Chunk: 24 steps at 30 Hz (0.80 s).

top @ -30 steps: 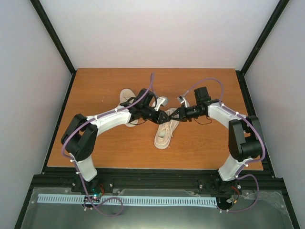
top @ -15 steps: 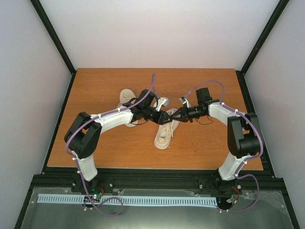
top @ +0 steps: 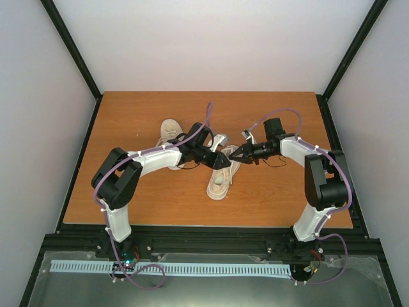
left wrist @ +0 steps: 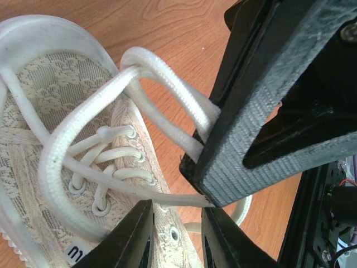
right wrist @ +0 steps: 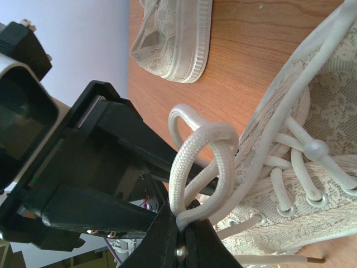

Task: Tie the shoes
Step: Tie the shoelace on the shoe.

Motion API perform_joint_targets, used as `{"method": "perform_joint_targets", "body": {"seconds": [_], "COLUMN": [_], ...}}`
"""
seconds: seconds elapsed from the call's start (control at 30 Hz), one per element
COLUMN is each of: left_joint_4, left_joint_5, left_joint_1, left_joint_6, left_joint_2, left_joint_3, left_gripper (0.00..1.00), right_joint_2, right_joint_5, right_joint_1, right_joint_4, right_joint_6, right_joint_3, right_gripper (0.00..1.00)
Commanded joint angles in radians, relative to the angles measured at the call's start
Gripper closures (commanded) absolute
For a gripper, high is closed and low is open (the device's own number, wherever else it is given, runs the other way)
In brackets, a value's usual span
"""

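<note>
**Ana:** Where are the shoes?

**Ben:** Both are on the desk [top: 287,192]. One shoe [top: 218,182] lies near the middle. The other shoe [top: 168,131] lies farther back on the left. The left arm [top: 153,157] hides part of it.

**Ana:** What do the right jaws do?

**Ben:** They are shut tight on the lace [right wrist: 207,134]. They pinch a loop of it and hold it up above the middle shoe.

**Ana:** And the left jaws?

**Ben:** They are a little way open. They sit just beside the right jaws, low over the lace holes. I can see the shoe through the gap, and nothing is pinched in it. A thin bit of lace runs just past their tips.

**Ana:** How does the lace look?

**Ben:** It is thick and white. It crosses over itself in one loose loop. The rest goes in and out of the holes on the shoe.

**Ana:** Is the other shoe tied?

**Ben:** I cannot tell. It is too small to see.
</note>
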State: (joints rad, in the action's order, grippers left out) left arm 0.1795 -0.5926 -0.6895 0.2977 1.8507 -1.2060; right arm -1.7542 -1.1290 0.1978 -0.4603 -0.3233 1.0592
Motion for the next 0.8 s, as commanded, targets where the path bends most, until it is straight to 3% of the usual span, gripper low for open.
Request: {"method": "perform_joint_targets", "body": {"seconds": [0.0,0.53,0.6,0.77], "left_joint_4": [-0.026,-0.064,-0.066,-0.063], "left_joint_5": [-0.004,0.053,0.052,0.031], "left_joint_1": [-0.006,-0.016,-0.016,-0.018], "left_joint_6": [-0.026,-0.035,-0.034,-0.037], "left_joint_2": [0.02,0.002,-0.003,0.015], "left_joint_3": [-0.043,-0.039,-0.043,-0.073], "left_gripper": [0.71,0.45,0.46,0.66], "right_joint_2": [-0.01,-0.015,-0.017,-0.019], "right_joint_5": [-0.046,-0.067,-0.069,-0.076], "right_joint_1": [-0.008,-0.015,-0.015,-0.017], "right_joint_4": [-0.005,-0.02,-0.022,-0.029], "right_joint_6": [-0.008,0.004,0.006,0.01], "right_joint_3": [0.019,0.014,0.015,0.013], "right_gripper": [0.97,0.97,0.97,0.97]}}
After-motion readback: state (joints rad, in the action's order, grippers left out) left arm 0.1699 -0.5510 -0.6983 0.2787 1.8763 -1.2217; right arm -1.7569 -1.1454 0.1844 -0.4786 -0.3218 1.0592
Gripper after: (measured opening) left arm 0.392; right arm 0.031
